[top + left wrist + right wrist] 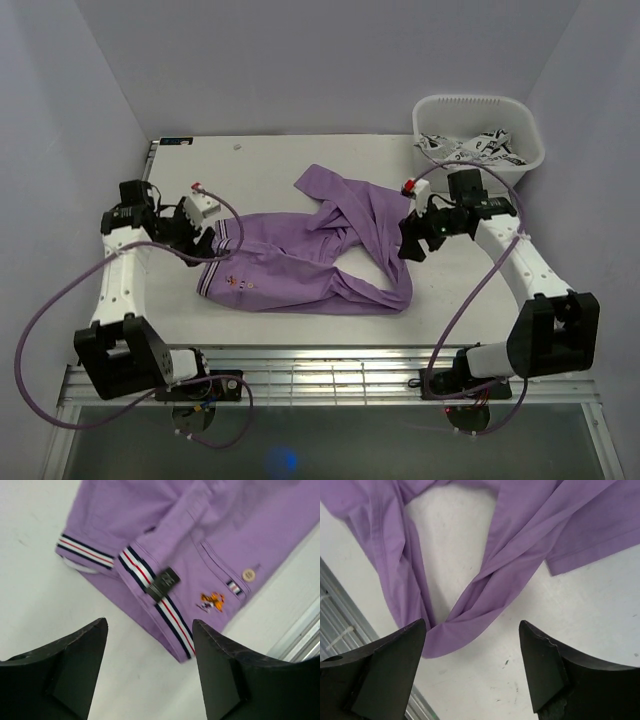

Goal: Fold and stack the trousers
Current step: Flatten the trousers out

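Observation:
The lilac-purple trousers (310, 255) lie crumpled across the middle of the white table, waist to the left, legs bent back toward the far middle. The left wrist view shows the striped waistband (172, 611), a small button (248, 574) and an orange emblem. My left gripper (205, 243) is open and empty just left of the waistband; it also shows in the left wrist view (150, 630). My right gripper (410, 248) is open and empty at the right side of the folded leg (485, 605), over bare table in the right wrist view (472, 632).
A white basket (478, 110) with patterned cloth stands at the back right corner. The table's metal front edge (330, 365) runs along the near side. Purple cables hang from both arms.

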Motion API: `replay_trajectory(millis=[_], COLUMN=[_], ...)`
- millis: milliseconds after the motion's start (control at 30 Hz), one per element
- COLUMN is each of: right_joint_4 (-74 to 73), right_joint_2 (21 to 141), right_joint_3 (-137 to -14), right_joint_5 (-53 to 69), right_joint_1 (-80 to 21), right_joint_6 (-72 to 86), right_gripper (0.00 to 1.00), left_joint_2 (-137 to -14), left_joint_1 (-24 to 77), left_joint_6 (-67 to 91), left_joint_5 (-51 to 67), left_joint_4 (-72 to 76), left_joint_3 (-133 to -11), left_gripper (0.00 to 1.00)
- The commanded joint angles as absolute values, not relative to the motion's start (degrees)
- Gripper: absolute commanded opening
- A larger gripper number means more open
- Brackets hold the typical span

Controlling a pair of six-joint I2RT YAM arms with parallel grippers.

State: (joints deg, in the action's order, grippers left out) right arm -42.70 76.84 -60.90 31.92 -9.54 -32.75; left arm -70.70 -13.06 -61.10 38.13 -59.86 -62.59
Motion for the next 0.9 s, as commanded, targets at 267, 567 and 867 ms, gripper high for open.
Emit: replay_trajectory(millis=[267,567,867], right_joint_4=[-37.17,-36.31,-36.30], right_joint_2=[104.48,117.42,112.43], right_joint_3=[-88.13,-97.03,-98.00], right_joint_5=[29.18,23.47,18.72], right_joint_1=[-14.58,-19.16,-18.20], right_joint_6=[-23.21,-18.73,-18.54], right_gripper=[0.85,0.91,0.08], left_joint_2=[-98.49,-105.12,-102.40], left_joint_1=[-9.76,-7.39,-6.68], left_joint_6=[-56.68,-63.18,-61.00], left_joint_5=[47.72,51.51,45.88], left_joint_4=[-69.85,-80.33,-76.12], left_joint_3=[-82.87,-84.48,-83.14], left_gripper=[0.88,0.79,0.01])
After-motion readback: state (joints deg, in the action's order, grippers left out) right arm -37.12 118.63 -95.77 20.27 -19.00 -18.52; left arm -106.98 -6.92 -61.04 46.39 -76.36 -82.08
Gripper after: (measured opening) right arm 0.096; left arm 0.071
